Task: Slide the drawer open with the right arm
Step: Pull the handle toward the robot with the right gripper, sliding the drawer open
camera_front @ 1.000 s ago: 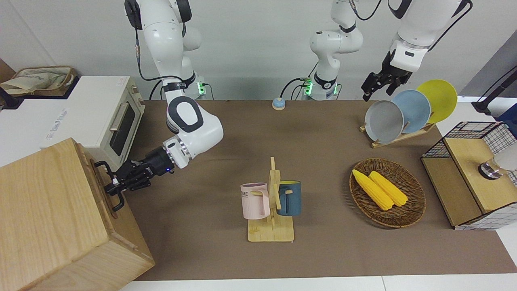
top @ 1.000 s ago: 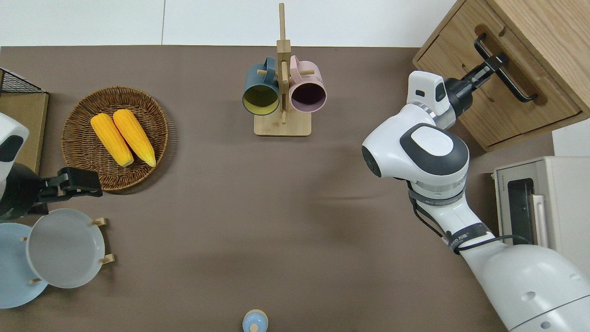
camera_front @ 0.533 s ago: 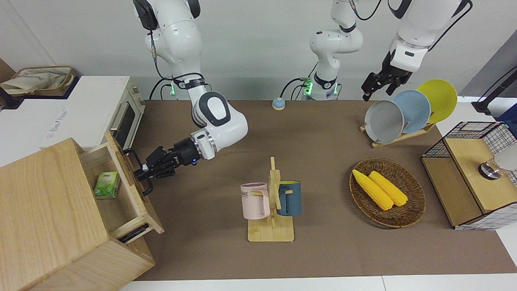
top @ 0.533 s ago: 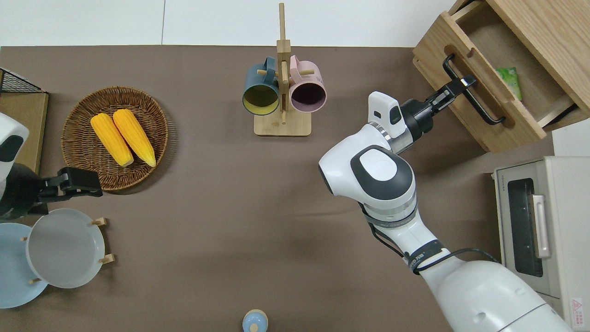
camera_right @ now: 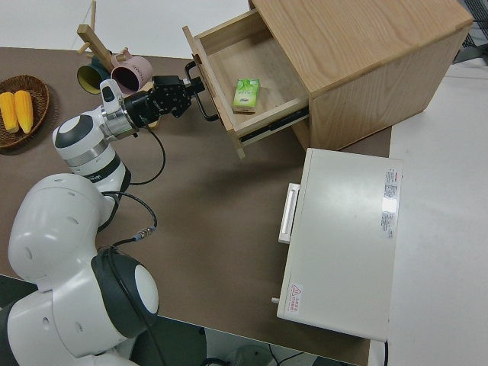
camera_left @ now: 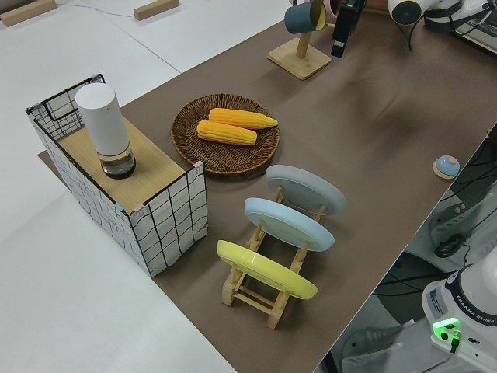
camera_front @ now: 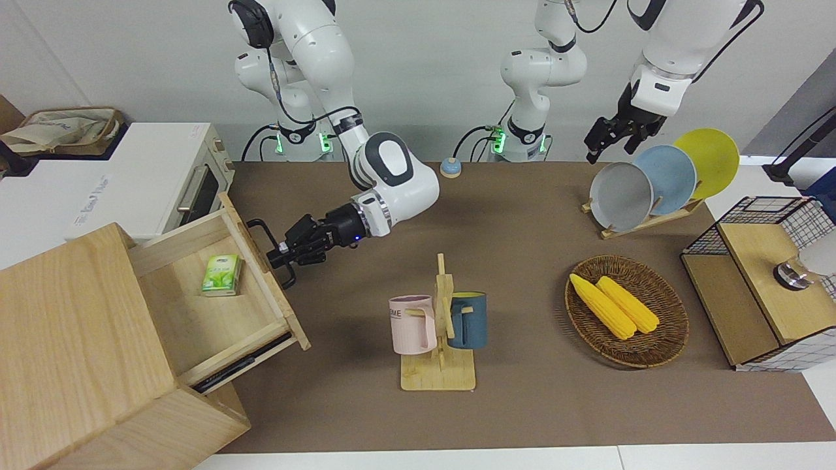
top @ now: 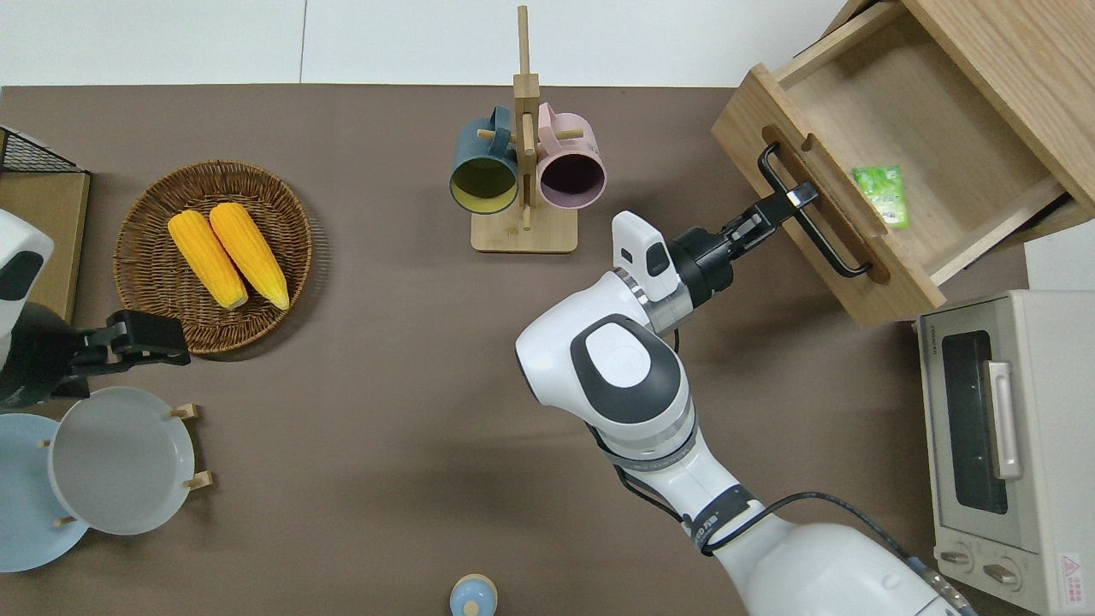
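The light-wood drawer (camera_front: 215, 313) stands pulled far out of the pale wooden cabinet (camera_front: 65, 339) at the right arm's end of the table. It also shows in the overhead view (top: 932, 111) and the right side view (camera_right: 255, 53). My right gripper (camera_front: 282, 251) is shut on the black bar handle (camera_front: 261, 228) at the drawer's front, near the bar's middle (top: 791, 198) (camera_right: 191, 82). A small green packet (top: 881, 195) lies inside the drawer. My left gripper (camera_front: 604, 140) is open, empty and parked.
A white toaster oven (camera_front: 189, 189) stands beside the cabinet, nearer to the robots. A wooden mug rack (top: 523, 171) with two mugs stands near my right wrist. A wicker basket (camera_front: 673, 339) of corn, a plate rack (camera_front: 653, 176) and a wire rack (camera_front: 757, 281) sit toward the left arm's end.
The drawer went from closed to wide open. My right gripper kept hold of the handle and drew it toward the table's middle. The green packet came into view.
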Controlling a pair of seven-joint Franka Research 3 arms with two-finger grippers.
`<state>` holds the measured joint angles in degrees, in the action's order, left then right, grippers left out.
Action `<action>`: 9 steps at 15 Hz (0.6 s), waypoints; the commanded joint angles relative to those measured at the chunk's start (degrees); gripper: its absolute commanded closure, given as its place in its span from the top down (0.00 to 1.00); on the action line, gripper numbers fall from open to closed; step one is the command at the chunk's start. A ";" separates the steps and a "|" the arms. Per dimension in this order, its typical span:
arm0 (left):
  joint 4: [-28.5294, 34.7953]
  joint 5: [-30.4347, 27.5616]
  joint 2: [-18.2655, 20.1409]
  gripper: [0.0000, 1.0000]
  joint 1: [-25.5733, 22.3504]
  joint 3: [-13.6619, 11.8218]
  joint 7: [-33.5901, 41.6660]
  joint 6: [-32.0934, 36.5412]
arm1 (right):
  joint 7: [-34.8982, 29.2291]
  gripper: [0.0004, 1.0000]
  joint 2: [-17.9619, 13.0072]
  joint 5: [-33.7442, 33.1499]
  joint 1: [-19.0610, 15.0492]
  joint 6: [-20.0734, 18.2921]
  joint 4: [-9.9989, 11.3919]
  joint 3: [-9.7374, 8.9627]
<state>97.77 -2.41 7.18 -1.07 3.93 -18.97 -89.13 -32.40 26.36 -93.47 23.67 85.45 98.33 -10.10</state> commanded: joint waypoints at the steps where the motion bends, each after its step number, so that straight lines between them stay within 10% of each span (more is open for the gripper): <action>1: -0.21 -0.05 0.47 0.99 0.01 -0.24 0.42 0.89 | 1.72 0.00 -0.25 1.01 2.25 -0.81 0.11 -0.62; 9: -0.21 -0.05 0.47 0.99 0.01 -0.24 0.42 0.89 | 2.25 0.00 -0.25 2.77 5.24 -3.01 -0.51 -0.97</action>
<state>97.77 -2.41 7.18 -1.07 3.93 -18.96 -89.13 -32.40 26.25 -91.26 27.28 82.76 98.35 -10.48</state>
